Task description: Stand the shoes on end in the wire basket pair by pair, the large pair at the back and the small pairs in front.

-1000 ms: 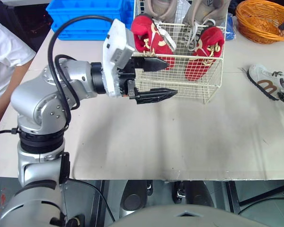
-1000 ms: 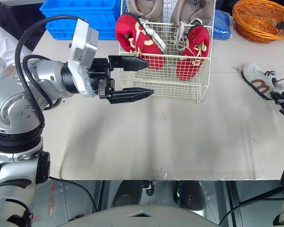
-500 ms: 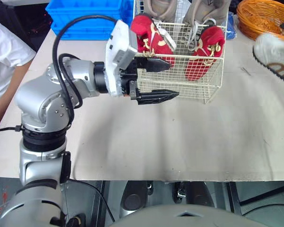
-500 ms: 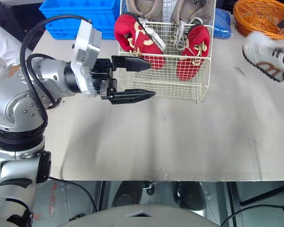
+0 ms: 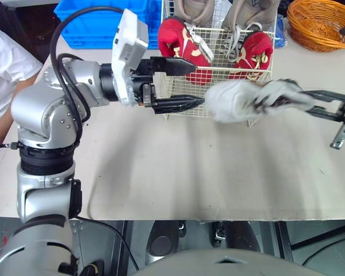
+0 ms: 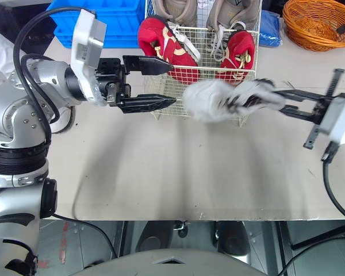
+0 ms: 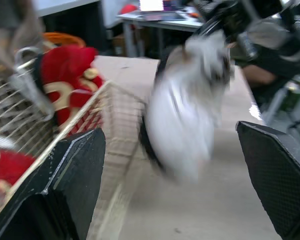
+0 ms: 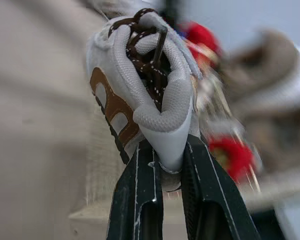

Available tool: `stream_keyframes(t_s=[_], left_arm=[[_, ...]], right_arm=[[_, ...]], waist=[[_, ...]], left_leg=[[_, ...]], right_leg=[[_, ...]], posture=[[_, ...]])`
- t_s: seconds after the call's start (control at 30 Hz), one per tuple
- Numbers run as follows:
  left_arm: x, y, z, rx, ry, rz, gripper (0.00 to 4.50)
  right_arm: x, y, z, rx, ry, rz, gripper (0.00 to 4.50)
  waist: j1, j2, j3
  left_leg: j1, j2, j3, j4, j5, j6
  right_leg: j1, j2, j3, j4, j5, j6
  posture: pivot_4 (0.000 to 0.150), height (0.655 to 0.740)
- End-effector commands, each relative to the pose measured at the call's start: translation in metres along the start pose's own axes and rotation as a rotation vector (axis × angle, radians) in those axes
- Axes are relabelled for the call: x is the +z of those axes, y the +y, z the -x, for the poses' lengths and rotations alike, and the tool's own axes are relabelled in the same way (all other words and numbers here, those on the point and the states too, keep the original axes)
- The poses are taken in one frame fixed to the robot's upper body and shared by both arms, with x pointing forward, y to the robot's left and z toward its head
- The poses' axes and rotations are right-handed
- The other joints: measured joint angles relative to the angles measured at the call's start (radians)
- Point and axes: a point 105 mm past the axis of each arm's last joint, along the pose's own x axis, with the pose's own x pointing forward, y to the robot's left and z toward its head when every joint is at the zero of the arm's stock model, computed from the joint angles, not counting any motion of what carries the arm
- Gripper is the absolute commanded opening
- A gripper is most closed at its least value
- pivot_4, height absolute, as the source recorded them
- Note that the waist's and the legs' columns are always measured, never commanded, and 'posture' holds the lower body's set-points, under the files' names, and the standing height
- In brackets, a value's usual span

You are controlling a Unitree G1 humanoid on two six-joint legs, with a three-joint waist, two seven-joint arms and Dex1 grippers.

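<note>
So the white sneaker [image 5: 250,100] with brown laces is up off the table [image 5: 190,167], hanging in front of the wire basket [image 5: 221,68], which sits at its 12 o'clock. The right gripper [image 8: 167,155] reaches in from 3 o'clock with its fingers squeezed tight on the back of the shoe's heel. The shoe looks light, and that pinch probably lets it swing and twist. The sole edge would likely give a firmer bite. The left gripper [image 5: 195,84] sits at the sneaker's 9 o'clock, spread wide and empty, right by the basket's front corner. Inside, red shoes [image 5: 181,43] stand up front, with a bigger tan pair [image 5: 195,8] behind them at 12 o'clock.
</note>
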Motion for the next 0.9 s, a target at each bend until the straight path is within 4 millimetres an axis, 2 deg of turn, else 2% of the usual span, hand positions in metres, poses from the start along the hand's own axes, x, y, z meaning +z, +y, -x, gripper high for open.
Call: stream_keyframes(t_s=[0.03, 0.17, 0.3, 0.43, 0.7, 0.9], left_arm=[[-0.001, -0.002, -0.003, -0.025, 0.052, -0.036, 4.50], [-0.023, -0.001, -0.005, -0.048, 0.179, -0.050, 4.50], [-0.038, 0.000, -0.008, -0.079, 0.264, -0.021, 4.50], [-0.051, 0.005, -0.005, -0.071, 0.325, -0.017, 4.50], [-0.054, 0.006, -0.010, -0.127, 0.316, 0.001, 4.50], [-0.052, -0.005, -0.014, -0.198, 0.286, 0.028, 4.50]], right_arm=[[0.005, -0.002, -0.015, 0.130, -0.016, 0.202, 0.01], [0.005, -0.012, -0.033, 0.193, -0.040, 0.366, 0.01], [0.014, -0.020, -0.053, 0.218, -0.104, 0.508, 0.01], [0.021, -0.025, -0.061, 0.215, -0.147, 0.578, 0.01], [0.029, -0.031, -0.065, 0.187, -0.181, 0.637, 0.01], [0.030, -0.035, -0.065, 0.161, -0.181, 0.653, 0.01]], waist=[[0.001, 0.000, 0.000], [0.003, -0.001, 0.001], [0.001, -0.002, 0.002], [0.001, -0.002, 0.002], [0.002, -0.002, 0.002], [0.000, -0.002, 0.002]], left_leg=[[0.000, 0.000, 0.000, 0.000, 0.000, 0.000], [-0.001, -0.001, 0.000, 0.000, 0.000, 0.000], [-0.002, -0.001, -0.001, 0.000, 0.000, 0.000], [-0.002, 0.000, -0.001, 0.000, 0.000, 0.000], [-0.002, -0.001, -0.001, 0.000, 0.000, 0.000], [-0.002, 0.000, -0.001, 0.000, 0.000, 0.000]], right_leg=[[0.000, 0.000, 0.000, 0.000, 0.000, 0.000], [0.000, 0.000, 0.000, -0.001, 0.000, 0.000], [0.000, 0.000, -0.002, -0.001, 0.000, 0.000], [-0.001, 0.000, -0.002, -0.001, 0.000, 0.000], [0.000, -0.001, -0.003, -0.001, 0.000, 0.000], [0.000, -0.001, -0.003, -0.001, 0.000, 0.000]], posture=[[0.150, 0.6860], [0.150, 0.6860], [0.150, 0.6860], [0.150, 0.6860], [0.150, 0.6860], [0.150, 0.6860]])
